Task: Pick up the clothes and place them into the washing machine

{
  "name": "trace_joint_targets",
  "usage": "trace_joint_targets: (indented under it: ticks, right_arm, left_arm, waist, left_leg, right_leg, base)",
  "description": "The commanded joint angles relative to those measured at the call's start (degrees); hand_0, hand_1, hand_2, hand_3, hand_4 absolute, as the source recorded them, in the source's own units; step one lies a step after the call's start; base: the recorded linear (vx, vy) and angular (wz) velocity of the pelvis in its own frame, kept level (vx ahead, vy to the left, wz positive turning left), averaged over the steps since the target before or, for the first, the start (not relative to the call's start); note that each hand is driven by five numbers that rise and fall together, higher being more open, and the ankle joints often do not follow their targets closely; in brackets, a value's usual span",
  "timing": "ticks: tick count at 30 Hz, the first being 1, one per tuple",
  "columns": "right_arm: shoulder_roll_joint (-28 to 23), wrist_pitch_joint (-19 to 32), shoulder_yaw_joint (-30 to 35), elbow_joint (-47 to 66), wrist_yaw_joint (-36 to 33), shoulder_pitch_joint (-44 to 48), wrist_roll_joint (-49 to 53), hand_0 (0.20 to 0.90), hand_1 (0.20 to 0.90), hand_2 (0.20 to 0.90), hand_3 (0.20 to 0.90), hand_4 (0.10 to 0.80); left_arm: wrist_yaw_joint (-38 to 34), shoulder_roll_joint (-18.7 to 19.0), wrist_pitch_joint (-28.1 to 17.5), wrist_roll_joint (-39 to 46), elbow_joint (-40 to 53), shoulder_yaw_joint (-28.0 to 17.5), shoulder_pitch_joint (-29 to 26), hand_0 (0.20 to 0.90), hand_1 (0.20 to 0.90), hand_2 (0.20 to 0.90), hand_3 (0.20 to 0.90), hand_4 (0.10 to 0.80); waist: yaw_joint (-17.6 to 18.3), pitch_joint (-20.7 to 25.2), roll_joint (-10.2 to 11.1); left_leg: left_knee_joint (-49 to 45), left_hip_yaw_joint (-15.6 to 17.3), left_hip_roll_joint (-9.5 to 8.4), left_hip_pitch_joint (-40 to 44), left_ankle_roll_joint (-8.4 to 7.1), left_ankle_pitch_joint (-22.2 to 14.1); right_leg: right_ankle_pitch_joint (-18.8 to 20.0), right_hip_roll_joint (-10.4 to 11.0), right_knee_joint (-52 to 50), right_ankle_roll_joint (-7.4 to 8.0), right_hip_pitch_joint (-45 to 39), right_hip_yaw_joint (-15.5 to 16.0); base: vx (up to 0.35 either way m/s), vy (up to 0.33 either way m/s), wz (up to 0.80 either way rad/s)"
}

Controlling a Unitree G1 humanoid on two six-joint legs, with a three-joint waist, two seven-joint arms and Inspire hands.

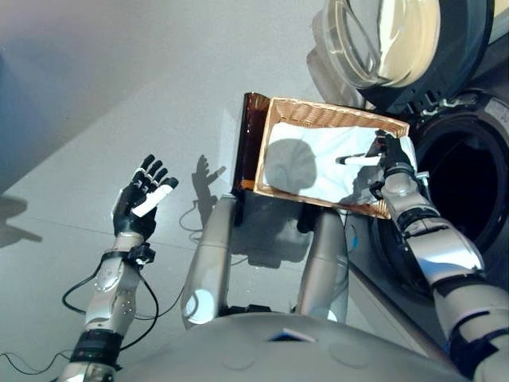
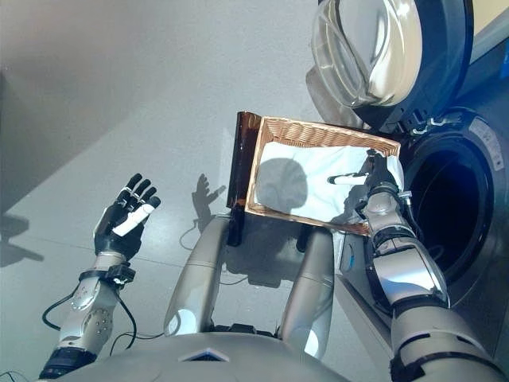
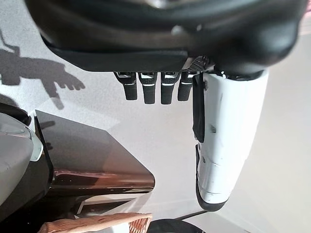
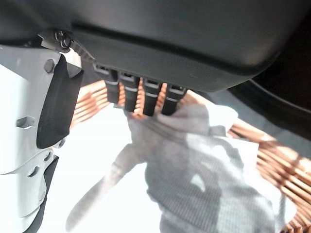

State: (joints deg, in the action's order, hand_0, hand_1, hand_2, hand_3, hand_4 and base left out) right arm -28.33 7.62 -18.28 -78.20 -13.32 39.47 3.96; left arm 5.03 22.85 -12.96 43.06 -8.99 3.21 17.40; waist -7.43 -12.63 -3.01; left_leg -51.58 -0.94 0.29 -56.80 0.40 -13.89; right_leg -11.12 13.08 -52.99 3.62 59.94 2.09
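A: What is lying around the washer (image 2: 445,215)?

B: A wicker basket (image 1: 318,114) is sitting right in front of the robot, just beside the washer's dark opening. A brown panel (image 1: 253,139) is standing against the basket's left side. The washer's door (image 1: 382,40) is hanging open above the basket's far right corner. The floor (image 1: 119,79) around is grey.

A: And the clothes?

B: A white cloth (image 1: 318,163) is filling the basket, its right end spilling over the rim.

A: Is anything standing between the cloth and the opening?

B: Only the basket's right rim, which is lying next to the drum's mouth.

A: What is the right hand (image 1: 390,155) doing?

B: It is reaching over the basket's right end, on the cloth. In the right wrist view its fingers (image 4: 146,94) are pointing down into the fabric, but I cannot tell whether they are gripping it. The white thumb is sticking out to the side.

A: The left hand (image 1: 141,199)?

B: It is hanging over the floor, well apart from the basket, fingers (image 3: 150,87) straight and spread, holding nothing.

A: Any writing to read?

B: None that I can make out.
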Motion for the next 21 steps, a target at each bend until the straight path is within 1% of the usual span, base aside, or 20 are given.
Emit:
trace_joint_targets:
  ticks: [1, 5, 13, 21]
  right_arm:
    - [-1.3, 2.8, -1.1, 1.5, 1.2, 0.2, 1.6, 0.900, 0.900, 0.900, 0.900, 0.800]
    - [-0.1, 3.3, -1.9, 3.6, 3.6, -0.8, 3.0, 0.900, 0.900, 0.900, 0.900, 0.800]
    - [1.6, 3.2, -3.3, 4.2, 7.5, -1.4, 3.7, 0.900, 0.900, 0.900, 0.900, 0.800]
    - [2.3, 2.7, -3.6, 3.2, 7.6, -1.2, 2.4, 0.900, 0.900, 0.900, 0.900, 0.800]
  left_arm:
    - [0.5, 3.0, -4.4, 1.2, 6.9, -4.0, 2.2, 0.900, 0.900, 0.900, 0.900, 0.800]
    - [0.8, 3.1, -4.1, 1.4, 7.5, -4.3, 2.4, 0.900, 0.900, 0.900, 0.900, 0.800]
    - [1.4, 2.9, -4.0, 1.4, 7.4, -4.4, 2.0, 0.900, 0.900, 0.900, 0.900, 0.800]
    - [1.6, 2.6, -3.7, 0.9, 7.4, -4.6, 1.8, 0.900, 0.900, 0.900, 0.900, 0.800]
  waist:
    - [-1.5, 2.6, -1.2]
    - [-1.6, 2.4, -1.3]
    - [-1.8, 2.4, -1.2]
    - [-1.9, 3.0, -1.1]
  left_leg:
    - [1.0, 1.3, 0.50, -2.5, -0.40, 1.0]
    - [0.8, 1.3, 0.47, -3.0, -0.28, 1.0]
    - [0.9, 1.3, 0.33, -3.5, -0.20, 1.1]
    - [0.4, 1.4, 0.40, -4.6, -0.15, 1.0]
  right_leg:
    - [-2.8, -1.2, -1.2, -1.49, 0.6, -0.3]
    - [-2.8, -1.1, -1.4, -1.42, 0.9, -0.1]
    - [-3.0, -0.9, -1.8, -1.48, 1.7, -0.3]
    - [-3.0, -1.0, -2.1, -1.67, 2.8, -0.6]
  base:
    - [0.000, 0.000, 0.00]
    - [0.002, -0.002, 0.02]
    - [0.000, 0.000, 0.00]
    - [0.000, 0.000, 0.00]
